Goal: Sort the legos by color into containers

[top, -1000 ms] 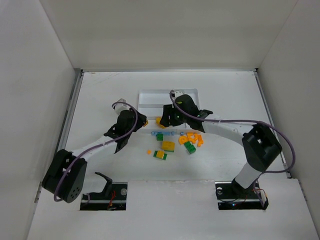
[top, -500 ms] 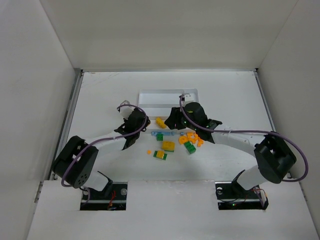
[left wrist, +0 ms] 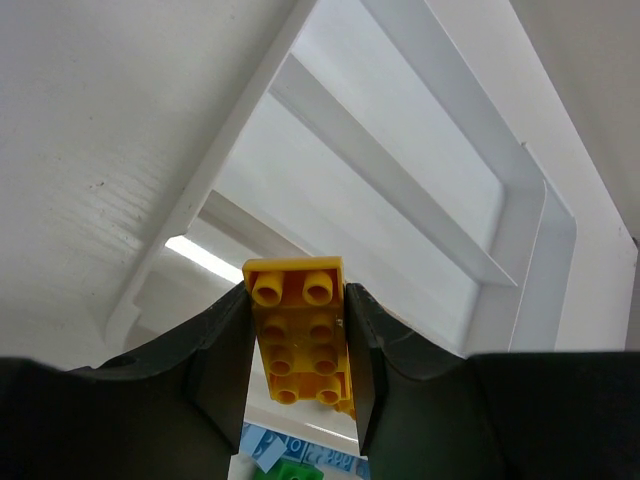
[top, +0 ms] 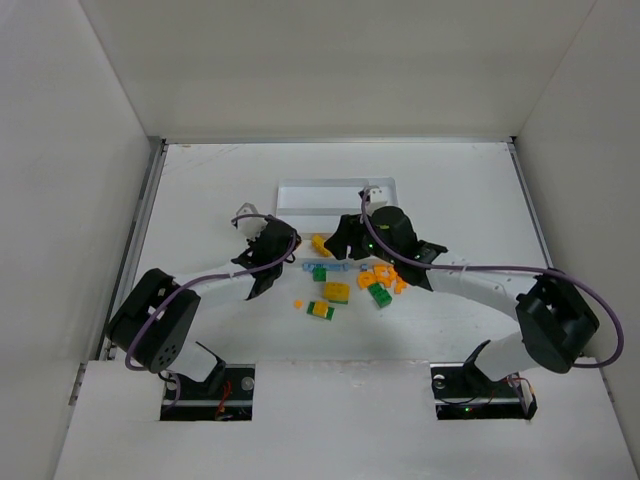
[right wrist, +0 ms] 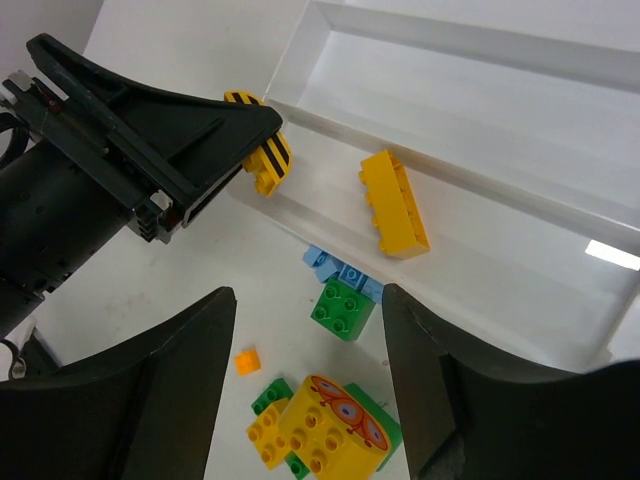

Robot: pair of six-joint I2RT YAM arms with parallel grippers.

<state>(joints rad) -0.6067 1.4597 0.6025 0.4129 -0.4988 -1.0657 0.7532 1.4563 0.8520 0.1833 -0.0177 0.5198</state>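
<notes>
The white tray (top: pixel 300 186) lies mid-table, and its long sections show in the left wrist view (left wrist: pixel 400 200). My left gripper (top: pixel 288 252) is shut on a yellow lego plate (left wrist: pixel 300 335) and holds it at the tray's near left edge. The plate also shows in the right wrist view (right wrist: pixel 262 170). A yellow brick (right wrist: pixel 393 203) lies in the tray's nearest section. My right gripper (right wrist: pixel 310 370) is open and empty above a green brick (right wrist: pixel 342 308) and light blue bricks (right wrist: pixel 335 268), just in front of the tray (right wrist: pixel 450 40).
Loose legos lie in front of the tray: a yellow-and-green cluster (right wrist: pixel 320 430), a tiny orange piece (right wrist: pixel 246 361), orange bricks (top: pixel 388 275) and a green brick (top: pixel 379 294). White walls enclose the table.
My left gripper has barely moved and still holds the yellow plate at the tray's near left edge. My right gripper has risen a little.
</notes>
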